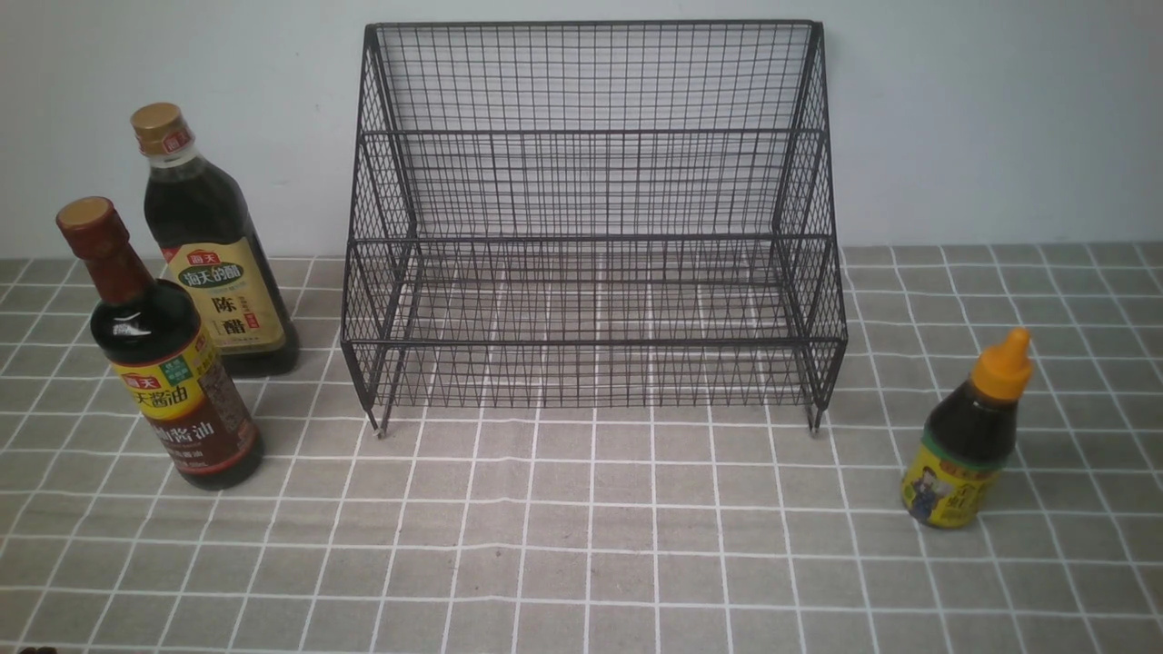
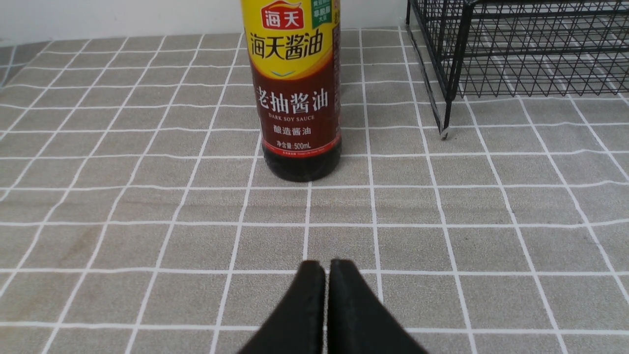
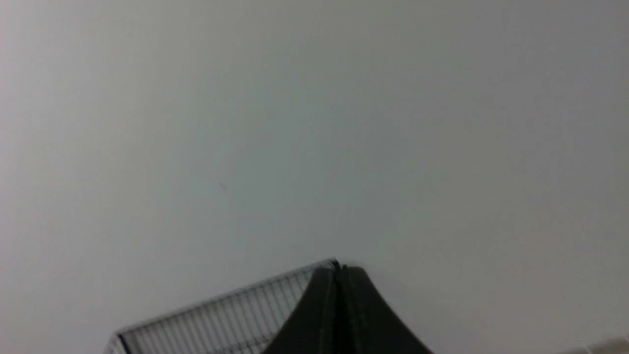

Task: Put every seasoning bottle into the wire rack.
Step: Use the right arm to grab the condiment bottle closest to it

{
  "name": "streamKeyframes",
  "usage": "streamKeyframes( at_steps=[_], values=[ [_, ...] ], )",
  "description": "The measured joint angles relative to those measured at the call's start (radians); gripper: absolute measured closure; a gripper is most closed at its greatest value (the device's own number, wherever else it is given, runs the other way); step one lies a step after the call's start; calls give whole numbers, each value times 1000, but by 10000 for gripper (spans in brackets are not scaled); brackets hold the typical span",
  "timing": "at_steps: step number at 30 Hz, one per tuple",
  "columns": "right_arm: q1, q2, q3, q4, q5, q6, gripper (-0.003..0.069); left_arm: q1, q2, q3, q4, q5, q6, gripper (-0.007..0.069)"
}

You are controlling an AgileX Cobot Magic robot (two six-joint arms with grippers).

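Three bottles stand upright on the checked surface [image 1: 581, 545], all outside the one two-tier rack [image 1: 591, 227], which backs onto a pale wall [image 1: 999, 118]. Two bottles are left of the rack. The gold-cap bottle [image 1: 216, 263] is just beside its left side, and the red-neck bottle [image 1: 168, 372] stands nearer the camera, partly overlapping it in the front view. The short bottle [image 1: 968, 445], orange-capped, stands alone off the rack's right front corner.

The red-neck label reads "海天酱油", "老抽酱油", "DARK SOY SAUCE", "500mL". The gold-cap label reads "陈醋". The short bottle's writing is too small to read.

The left claw [image 2: 327, 266] is closed tight and empty, facing the red-neck bottle with bare surface between. The right claw [image 3: 339, 270] is likewise closed and empty, aimed at the wall above the rack's top edge.
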Motion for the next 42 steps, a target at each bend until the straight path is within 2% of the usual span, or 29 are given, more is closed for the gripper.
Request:
streamKeyframes(
  at_steps=[5, 7, 9, 10, 11, 15, 19, 22, 23, 27, 31, 34, 35, 37, 38, 42],
  values=[
    [0, 243, -245, 5, 409, -127, 673, 0, 0, 0, 0, 0, 0, 631],
    [0, 421, -400, 66, 671, -274, 673, 0, 0, 0, 0, 0, 0, 631],
    [0, 495, -450, 94, 764, -327, 673, 0, 0, 0, 0, 0, 0, 631],
    [0, 607, -519, 146, 874, -382, 673, 0, 0, 0, 0, 0, 0, 631],
    [0, 672, -556, 172, 916, -405, 671, 0, 0, 0, 0, 0, 0, 631],
    [0, 888, -662, 213, 956, -437, 644, 0, 0, 0, 0, 0, 0, 631],
    [0, 1036, -748, 232, 942, -481, 562, 0, 0, 0, 0, 0, 0, 631],
    [5, 1135, -779, 261, 913, -574, 442, 0, 0, 0, 0, 0, 0, 631],
    [7, 1146, -779, 264, 909, -582, 424, 0, 0, 0, 0, 0, 0, 631],
    [38, 1242, -779, 273, 848, -617, 219, 0, 0, 0, 0, 0, 0, 631],
    [43, 1315, -782, 273, 786, -624, 109, 0, 0, 0, 0, 0, 0, 631],
    [43, 1361, -783, 273, 773, -627, 121, 0, 0, 0, 0, 0, 0, 631],
    [43, 1372, -783, 274, 775, -632, 160, 0, 0, 0, 0, 0, 0, 631],
    [43, 1388, -783, 279, 788, -662, 347, 0, 0, 0, 0, 0, 0, 631],
    [43, 1388, -785, 279, 791, -666, 372, 0, 0, 0, 0, 0, 0, 631],
    [46, 1381, -852, 273, 885, -680, 358, 0, 0, 0, 0, 0, 0, 631]
  ],
)
